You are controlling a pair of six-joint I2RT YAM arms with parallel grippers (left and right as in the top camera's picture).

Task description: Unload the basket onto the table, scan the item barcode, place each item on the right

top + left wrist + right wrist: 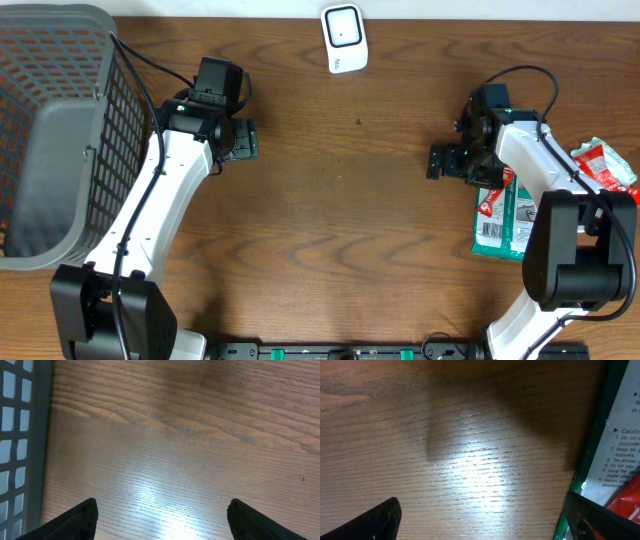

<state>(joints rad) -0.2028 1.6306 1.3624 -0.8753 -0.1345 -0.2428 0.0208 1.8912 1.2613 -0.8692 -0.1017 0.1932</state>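
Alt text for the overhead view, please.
Two robot hands hang open and empty over a wooden table: the left hand near a grey basket, the right hand by a green-and-white packet. A white scanner lies at the far edge.

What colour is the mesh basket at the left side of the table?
Grey, walls and floor alike. The basket shows best in the overhead view.
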